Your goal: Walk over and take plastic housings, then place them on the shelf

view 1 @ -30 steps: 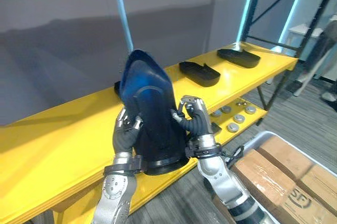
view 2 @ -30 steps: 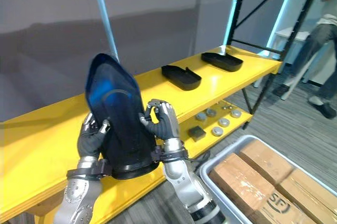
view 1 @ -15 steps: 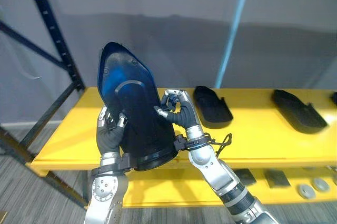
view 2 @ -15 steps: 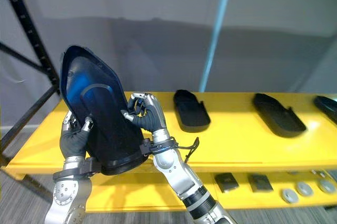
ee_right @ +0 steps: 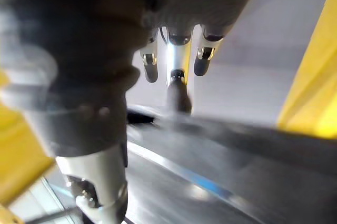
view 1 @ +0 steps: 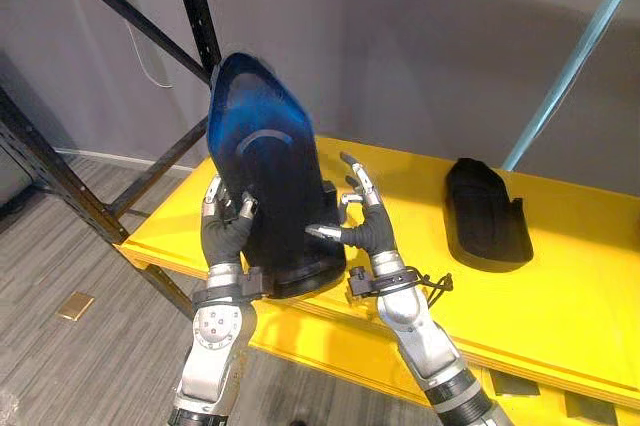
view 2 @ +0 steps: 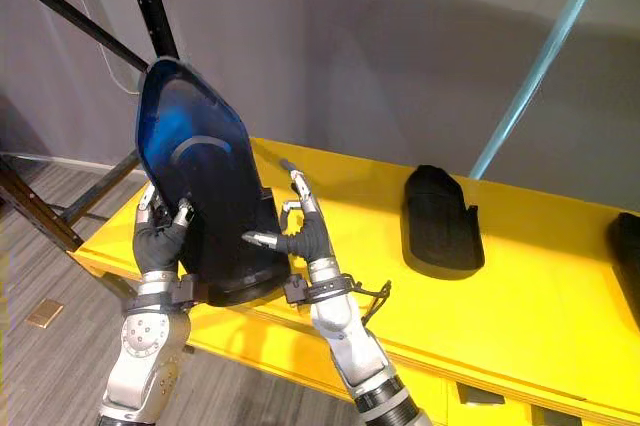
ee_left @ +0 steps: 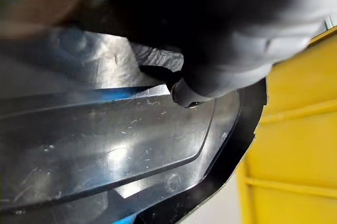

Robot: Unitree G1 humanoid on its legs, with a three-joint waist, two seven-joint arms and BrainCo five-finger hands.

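- While it stands on end at the front edge of the yellow shelf [view 1: 580, 286], a tall, glossy blue-black plastic housing [view 1: 270, 186] is steadied between the robot's two hands; whether its broad lower end bears on the board cannot be told.
- The left hand [view 1: 222, 231] grips the housing's left rim with its fingers curled over the edge. The left wrist view shows part of that hand pressed against the scratched inner face.
- The right hand [view 1: 365, 234] is spread, fingers straight and pointing up, with only the thumb tip touching the housing's right flank.
- The housing looks thin-walled, stiff and probably light for its bulk. Its sheen suggests a slippery surface, and the fine scratches inside suggest it marks easily.
- Upright, it seems likely to tip, so the surest hold appears to be on opposite rims, low down near the wide end, not on the smooth curved back.
- A second black plastic housing [view 1: 485, 216] lies flat on the shelf, well apart to the right, and a black steel rack upright [view 1: 195, 6] rises behind the held one.
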